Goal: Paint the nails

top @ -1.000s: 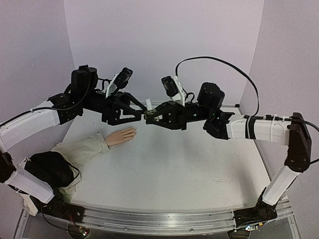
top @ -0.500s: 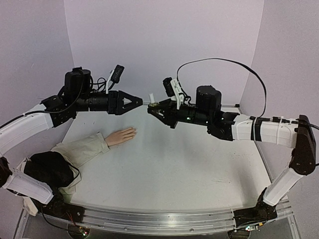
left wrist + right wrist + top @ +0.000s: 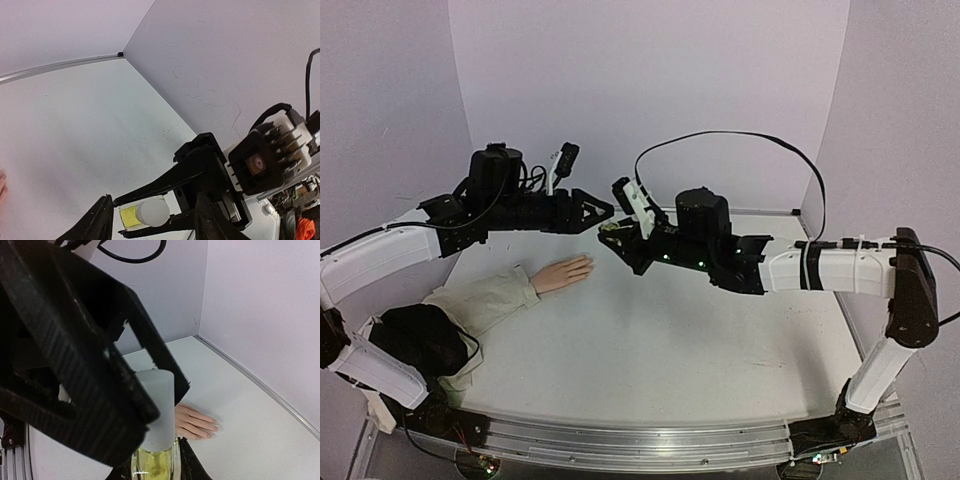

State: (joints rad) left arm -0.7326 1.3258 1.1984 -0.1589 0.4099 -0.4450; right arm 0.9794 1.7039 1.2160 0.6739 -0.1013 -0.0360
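My right gripper point(image 3: 611, 236) is shut on a small yellowish-green bottle point(image 3: 154, 466) with a white cap point(image 3: 156, 410), held in the air above the table. My left gripper point(image 3: 154, 202) faces it, open, its two black fingers point(image 3: 98, 223) standing either side of the cap with gaps showing. The pale mannequin hand point(image 3: 563, 273) lies flat on the table below and left of the grippers, with a beige sleeve point(image 3: 485, 300). Its nails point(image 3: 213, 428) show faintly at the fingertips in the right wrist view.
Lilac walls close the table point(image 3: 680, 350) at the back and both sides. A black cloth bundle point(image 3: 420, 340) lies by the sleeve near the left arm's base. A black cable point(image 3: 740, 140) loops above the right arm.
The right gripper has shifted left and lower, nearer the mannequin hand, still facing the left one. The left wrist has turned. The bottle stays in the right gripper.
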